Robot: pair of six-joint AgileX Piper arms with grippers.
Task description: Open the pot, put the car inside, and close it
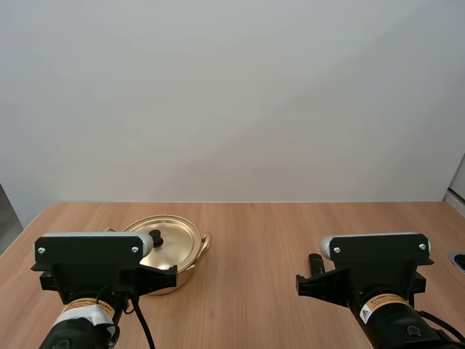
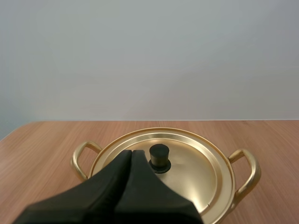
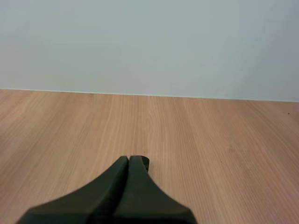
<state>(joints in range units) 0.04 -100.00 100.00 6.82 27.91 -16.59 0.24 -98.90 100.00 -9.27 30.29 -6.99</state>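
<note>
Fingers of the left gripper [image 2: 131, 153] lie pressed together on nothing, tips just beside the black knob [image 2: 159, 157] of the lid [image 2: 196, 163], which sits closed on the golden pot [image 1: 187, 276]. Right gripper [image 3: 129, 158] is clenched too, holding nothing, low over the wooden table [image 3: 210, 135].

Bare lab bench [image 1: 276, 247], blank wall [image 1: 232, 94]

The pot [image 1: 186, 275] and its lid [image 2: 196, 163] are gleaming as glossy golden metal; the table [image 3: 210, 140] is showing smooth, matt wood grain.
</note>
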